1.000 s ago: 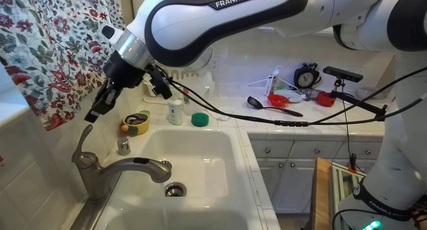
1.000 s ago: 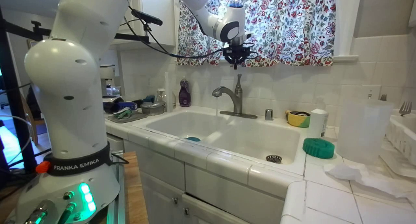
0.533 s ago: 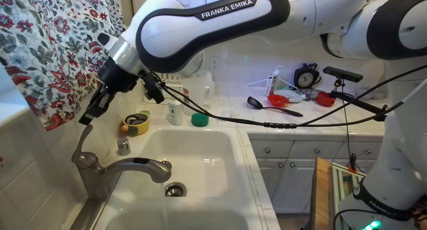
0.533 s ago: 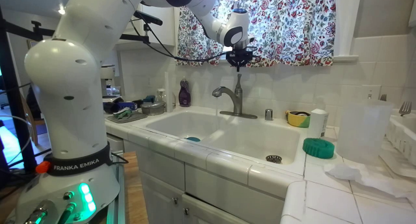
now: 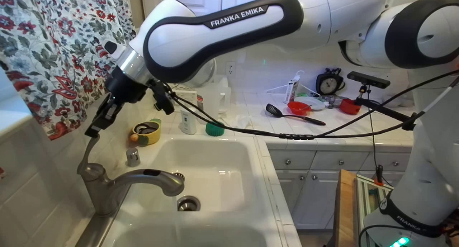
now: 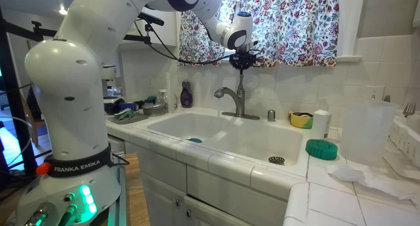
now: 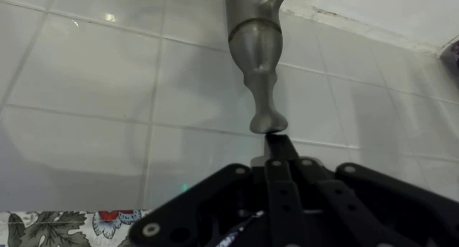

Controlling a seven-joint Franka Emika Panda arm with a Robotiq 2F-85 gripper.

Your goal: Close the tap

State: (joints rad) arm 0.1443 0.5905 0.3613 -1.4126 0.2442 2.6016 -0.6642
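The tap is brushed grey metal and stands at the wall behind the sink; it also shows in an exterior view and the wrist view. Its slim lever handle points up. A thin stream of water runs from the spout into the sink. My gripper is shut, with nothing between its fingers. Its fingertips are at the very top end of the lever, touching it or nearly so. In an exterior view the gripper is directly above the lever.
The white double sink lies in front of the tap. A small chrome knob and a yellow pot stand beside it. The tiled wall and a floral curtain are close behind the gripper. A purple bottle stands nearby.
My gripper has moved down and slightly towards the wall, from above the lever to its tip. It has stayed shut. The lever and the water stream look unchanged.
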